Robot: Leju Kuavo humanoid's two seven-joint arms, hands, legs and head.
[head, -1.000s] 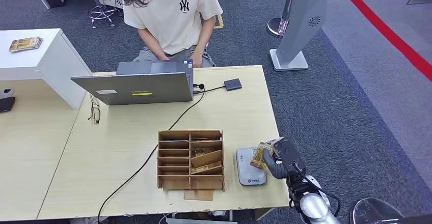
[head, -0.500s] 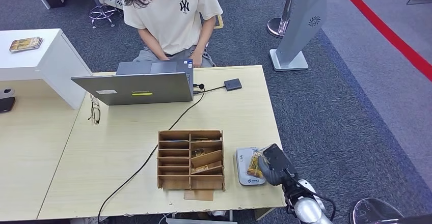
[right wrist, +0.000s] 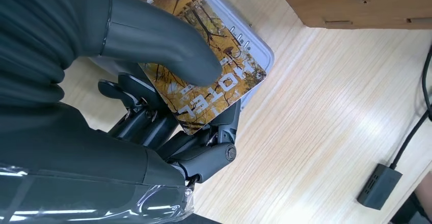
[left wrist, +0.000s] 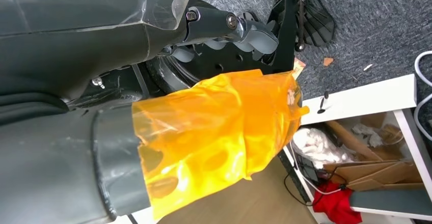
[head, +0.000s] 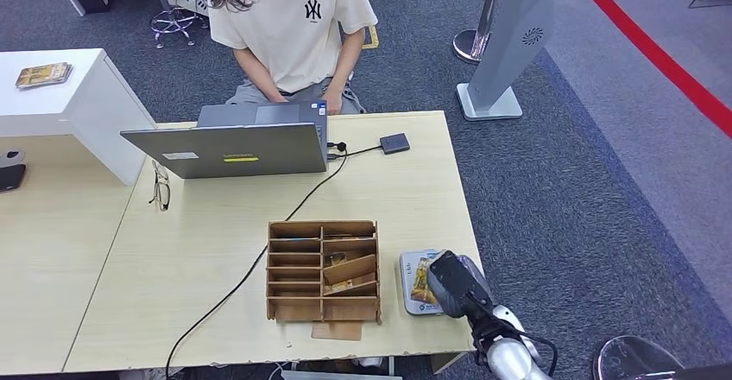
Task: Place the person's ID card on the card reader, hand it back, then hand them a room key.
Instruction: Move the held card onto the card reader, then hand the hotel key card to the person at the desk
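Holding card (right wrist: pixel 214 76) over reader (head: pixel 409 272), right hand (head: pixel 453 281).

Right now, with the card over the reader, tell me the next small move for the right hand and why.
Probably lower the card the last bit so it lies flat on the grey card reader, then let go. The right hand holds it between thumb and fingers directly over the reader, beside the wooden organizer. Whether it already touches the reader cannot be told.
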